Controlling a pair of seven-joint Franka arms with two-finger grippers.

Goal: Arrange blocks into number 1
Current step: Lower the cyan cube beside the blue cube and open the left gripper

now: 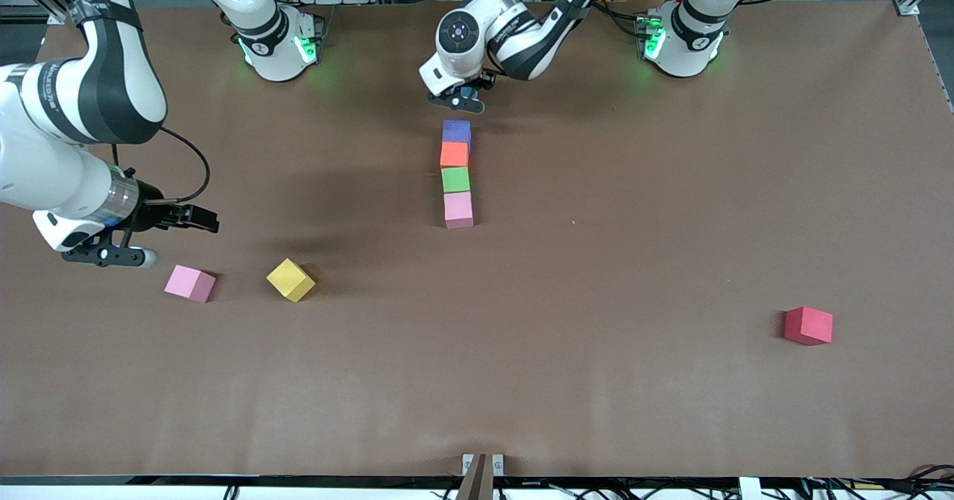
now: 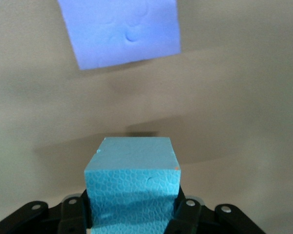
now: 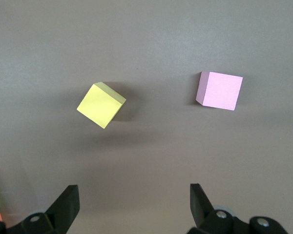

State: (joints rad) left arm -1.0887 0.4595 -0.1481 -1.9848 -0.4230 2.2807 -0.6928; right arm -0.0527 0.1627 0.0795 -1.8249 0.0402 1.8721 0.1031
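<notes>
Four blocks lie in a touching column mid-table: purple point(image 1: 456, 131) nearest the robots, then orange point(image 1: 454, 155), green point(image 1: 455, 179) and pink point(image 1: 458, 209). My left gripper point(image 1: 463, 100) hangs just past the column's purple end and is shut on a light blue block point(image 2: 132, 180). The purple block point(image 2: 119, 31) shows ahead of it in the left wrist view. My right gripper point(image 1: 203, 220) is open and empty above the table. It is near a second pink block point(image 1: 190, 283) and a tilted yellow block point(image 1: 291, 279). The right wrist view shows the yellow block point(image 3: 101, 105) and that pink block point(image 3: 219, 90).
A red block point(image 1: 808, 326) lies alone toward the left arm's end of the table, nearer the front camera. The brown table point(image 1: 596, 381) carries nothing else. The arms' bases point(image 1: 279, 45) stand along its robot-side edge.
</notes>
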